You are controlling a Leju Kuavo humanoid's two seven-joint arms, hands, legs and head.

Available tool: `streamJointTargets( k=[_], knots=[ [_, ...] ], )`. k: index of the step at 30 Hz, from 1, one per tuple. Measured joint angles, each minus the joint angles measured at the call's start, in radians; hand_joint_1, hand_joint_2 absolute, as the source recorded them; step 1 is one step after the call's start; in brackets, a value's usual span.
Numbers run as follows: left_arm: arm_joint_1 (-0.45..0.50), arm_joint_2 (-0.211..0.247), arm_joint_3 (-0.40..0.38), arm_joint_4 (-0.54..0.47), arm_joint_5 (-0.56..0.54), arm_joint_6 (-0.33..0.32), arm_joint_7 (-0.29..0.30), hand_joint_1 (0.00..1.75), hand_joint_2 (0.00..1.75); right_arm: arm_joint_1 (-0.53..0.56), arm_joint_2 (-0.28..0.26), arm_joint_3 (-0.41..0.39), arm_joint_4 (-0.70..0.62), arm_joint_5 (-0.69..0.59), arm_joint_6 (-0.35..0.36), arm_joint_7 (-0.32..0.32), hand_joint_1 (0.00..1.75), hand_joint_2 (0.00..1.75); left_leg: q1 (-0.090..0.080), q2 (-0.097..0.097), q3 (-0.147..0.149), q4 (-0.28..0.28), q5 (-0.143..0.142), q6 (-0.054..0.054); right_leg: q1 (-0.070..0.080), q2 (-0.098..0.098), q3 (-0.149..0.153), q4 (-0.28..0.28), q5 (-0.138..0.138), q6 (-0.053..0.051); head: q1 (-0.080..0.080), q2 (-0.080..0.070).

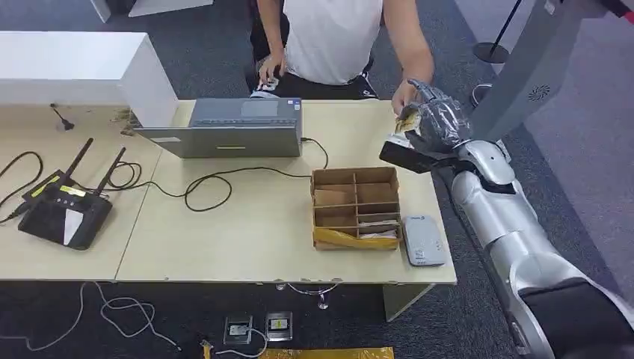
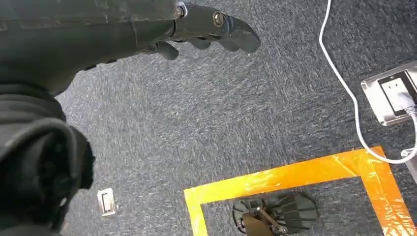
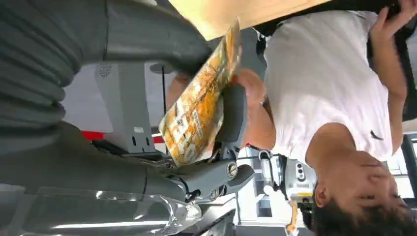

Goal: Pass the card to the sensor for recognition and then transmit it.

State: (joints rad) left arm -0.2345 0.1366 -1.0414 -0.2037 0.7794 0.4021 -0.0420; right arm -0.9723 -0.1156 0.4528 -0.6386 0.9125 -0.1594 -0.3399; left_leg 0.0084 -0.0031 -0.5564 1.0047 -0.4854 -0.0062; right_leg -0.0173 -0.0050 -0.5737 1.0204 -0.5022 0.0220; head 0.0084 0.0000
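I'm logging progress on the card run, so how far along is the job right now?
Looks done: the card is out of the cardboard organizer and the right hand grips it past the table's far edge. Whether the sensor read it cannot be told. In hand: the handover, with a person's hand at the card. Left: letting go. The left hand hangs over the floor, holding nothing.

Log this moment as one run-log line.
right hand: holds card | person's hand: at card | left hand: hangs over floor, holds nothing | sensor: on table
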Motion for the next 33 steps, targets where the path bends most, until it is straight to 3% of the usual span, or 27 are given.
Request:
streamJointTargets(
  k=[7,11,14,19,21,23,25,30,33],
  knots=[
    [0.002,-0.001,0.000,0.000,0.008,0.008,0.000,0.00,0.00,0.001,0.013,0.002,0.028,-0.051,-0.042,0.003,0.00,1.75,0.000,0.000,0.000,0.000,0.000,0.000,0.000,0.000,0.000,0.000,0.000,0.000,-0.001,0.000],
    [0.012,-0.002,0.001,0.000,0.015,0.015,-0.008,0.00,0.00,0.001,0.015,0.002,0.028,-0.121,-0.042,-0.027,0.00,1.75,0.000,0.000,0.000,0.000,0.000,0.000,0.000,0.000,0.000,0.000,0.000,0.000,-0.001,0.000],
    [0.021,-0.002,0.001,0.000,0.019,0.018,-0.018,0.00,0.00,0.020,0.017,-0.016,-0.019,-0.326,0.051,-0.079,0.00,1.75,0.000,0.000,0.000,0.000,0.000,0.000,0.000,0.000,0.000,0.000,0.000,0.000,0.000,0.000],
    [0.030,-0.002,0.001,0.000,0.020,0.018,-0.024,0.00,0.00,0.048,0.017,-0.045,-0.127,-0.508,0.155,-0.076,0.00,1.75,0.000,0.000,0.001,0.000,0.000,0.000,0.000,0.000,0.000,0.000,0.000,0.000,0.000,0.000],
    [0.032,-0.002,0.002,0.000,0.022,0.019,-0.029,0.00,0.00,0.068,0.018,-0.064,-0.183,-0.669,0.245,-0.050,0.00,1.75,0.000,0.000,0.001,0.000,0.000,0.000,0.000,0.000,0.000,0.000,0.000,0.000,-0.001,0.000],
    [0.038,-0.001,0.002,0.000,0.025,0.019,-0.043,0.00,0.00,0.101,0.016,-0.080,-0.283,-0.876,0.348,0.026,0.00,1.75,0.000,0.000,0.001,0.000,0.000,0.000,0.000,0.000,0.000,0.000,0.000,0.000,-0.001,0.000],
    [0.043,0.000,0.003,0.000,0.028,0.019,-0.049,0.00,0.00,0.142,0.007,-0.098,-0.387,-0.994,0.383,0.081,0.00,1.75,0.000,0.000,0.001,0.000,0.000,0.000,0.000,0.000,0.000,0.000,0.000,0.000,0.000,0.000],
    [0.053,0.000,0.008,0.000,0.033,0.019,-0.056,0.00,0.00,0.234,-0.029,-0.138,-0.630,-1.065,0.397,0.148,0.00,1.75,0.000,0.000,0.001,0.000,0.000,0.000,0.000,0.000,0.000,0.000,0.000,0.000,0.000,0.000],
    [0.056,0.001,0.008,0.000,0.035,0.020,-0.057,0.00,0.00,0.264,-0.039,-0.147,-0.687,-1.070,0.399,0.163,0.00,1.75,0.000,0.002,0.002,0.000,-0.001,0.000,0.000,0.001,0.000,0.000,0.000,0.000,0.000,0.000]
  ],
)
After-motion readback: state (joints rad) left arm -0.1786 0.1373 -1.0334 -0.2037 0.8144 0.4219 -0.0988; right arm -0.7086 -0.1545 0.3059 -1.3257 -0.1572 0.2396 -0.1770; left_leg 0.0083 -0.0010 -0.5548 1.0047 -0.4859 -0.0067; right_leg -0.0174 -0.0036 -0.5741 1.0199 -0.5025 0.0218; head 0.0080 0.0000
